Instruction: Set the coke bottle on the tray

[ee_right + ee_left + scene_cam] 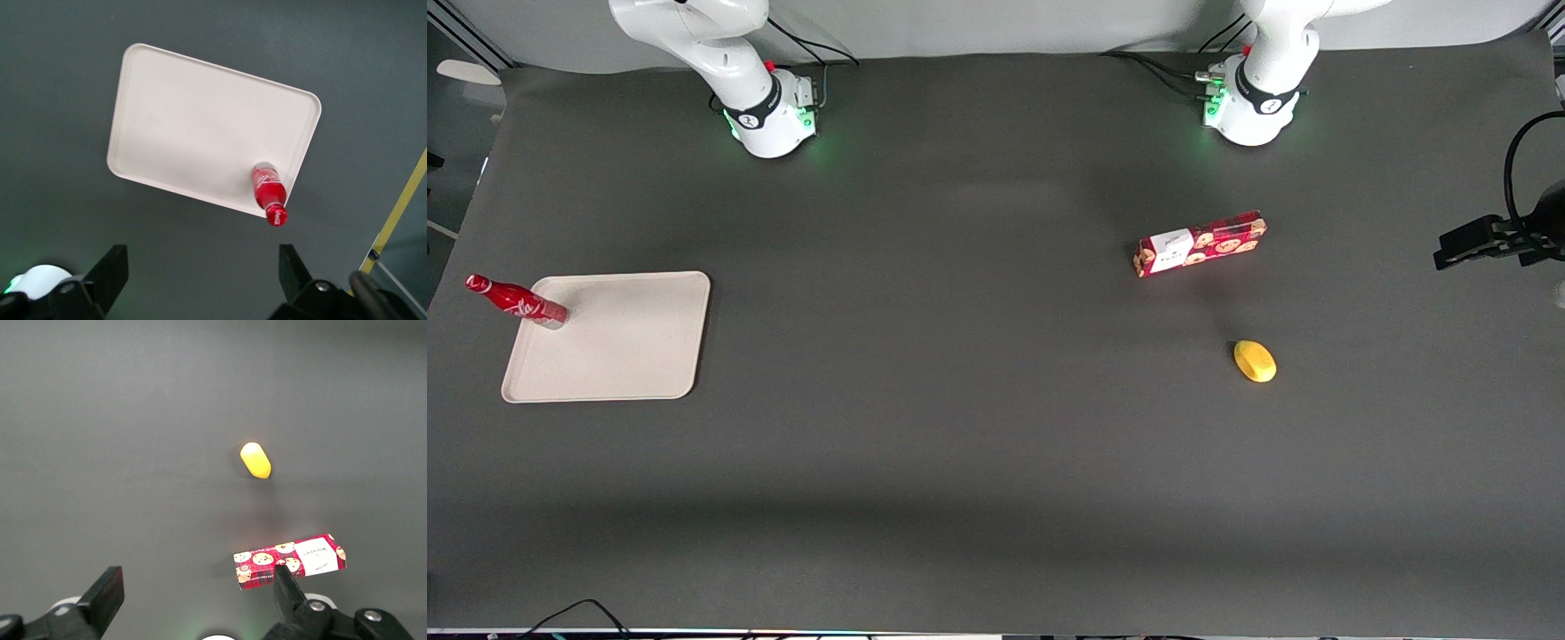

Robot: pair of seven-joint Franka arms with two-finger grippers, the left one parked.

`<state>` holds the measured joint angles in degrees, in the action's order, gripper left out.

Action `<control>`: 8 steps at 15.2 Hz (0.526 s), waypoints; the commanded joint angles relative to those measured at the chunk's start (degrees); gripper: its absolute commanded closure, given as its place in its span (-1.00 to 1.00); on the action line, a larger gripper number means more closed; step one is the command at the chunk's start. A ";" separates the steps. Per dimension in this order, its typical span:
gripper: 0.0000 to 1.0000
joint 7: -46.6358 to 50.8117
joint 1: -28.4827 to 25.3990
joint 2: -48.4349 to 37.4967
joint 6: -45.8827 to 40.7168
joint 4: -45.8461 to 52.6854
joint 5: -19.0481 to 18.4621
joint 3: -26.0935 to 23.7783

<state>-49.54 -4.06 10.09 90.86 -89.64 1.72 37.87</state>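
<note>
Front view: the coke bottle [516,301], red with white lettering, stands on the tray [623,347] near a corner; the cookie box [1200,244] and a yellow object [1255,361] lie toward the parked arm's end.

Right wrist view: the gripper [203,277], jaws wide apart and empty, hovers well above the tray [193,120]; the bottle [269,193] stands clear of both fingers.

Red coke bottle [516,302] w/ white lettering, beige tray [618,342], black pincer [203,277].

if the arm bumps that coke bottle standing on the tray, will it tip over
Probably: the coke bottle is slim and upright near a corner of the tray. Once down, it would likely roll. The end effector is open above, not touching.
</note>
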 commanded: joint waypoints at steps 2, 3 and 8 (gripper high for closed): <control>-1.00 14.70 0.02 -10.16 -7.60 1.04 -3.39 -10.95; -1.00 19.35 0.02 -12.18 -9.37 1.04 -3.48 -13.84; -1.00 44.22 0.11 -15.36 -13.52 -0.01 -3.39 -29.32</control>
<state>-17.18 -4.14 -4.10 78.10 -87.71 -0.57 15.24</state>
